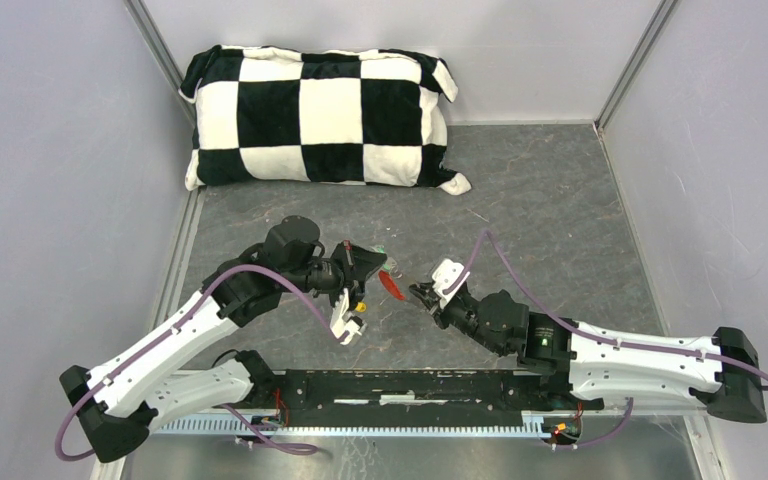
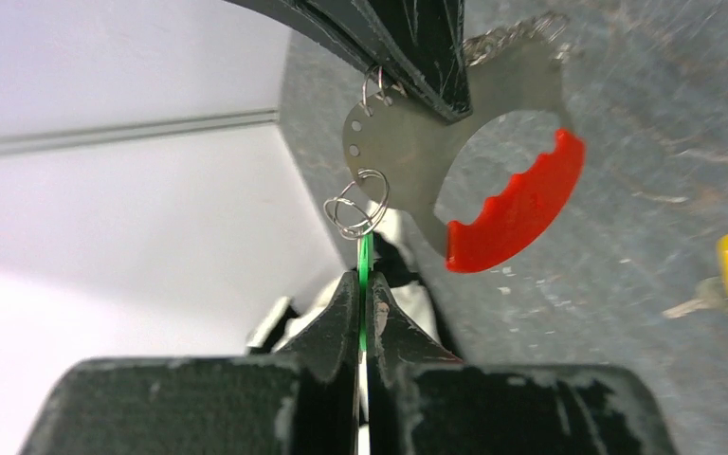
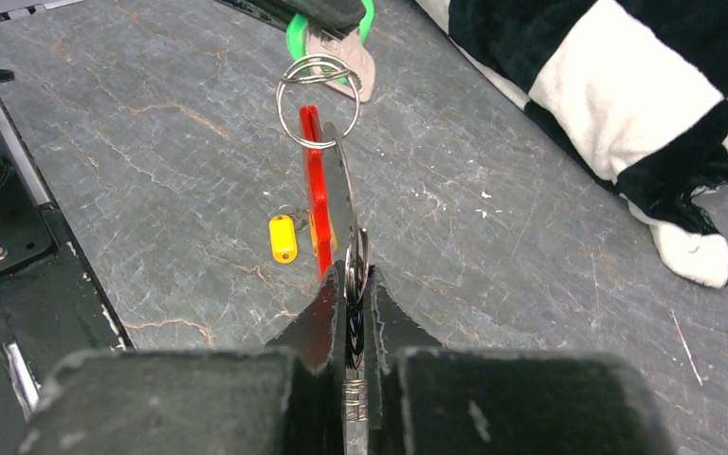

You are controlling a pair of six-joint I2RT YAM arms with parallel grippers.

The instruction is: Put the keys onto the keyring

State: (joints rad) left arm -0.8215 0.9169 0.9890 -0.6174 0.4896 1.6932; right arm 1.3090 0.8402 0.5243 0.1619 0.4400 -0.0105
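Observation:
My left gripper [image 2: 364, 280] is shut on the green key [image 2: 364, 261], seen edge-on, with a small wire ring [image 2: 355, 204] at its tip. The keyring [image 2: 408, 152] is a flat metal plate with a red tag [image 2: 521, 204] and a chain. My right gripper [image 3: 351, 284] is shut on it and holds it above the table. In the right wrist view the wire ring [image 3: 318, 100] overlaps the tip of the red tag [image 3: 315, 180], just below the green key [image 3: 327, 33]. Whether the ring is threaded on, I cannot tell. The yellow key [image 3: 282, 237] lies on the table below. Both grippers [image 1: 365, 262] [image 1: 422, 293] meet mid-table.
A black-and-white chequered pillow [image 1: 320, 115] lies against the back wall and shows at the right wrist view's upper right [image 3: 626, 85]. Grey walls close in the left and right sides. The black base rail [image 1: 410, 390] runs along the near edge.

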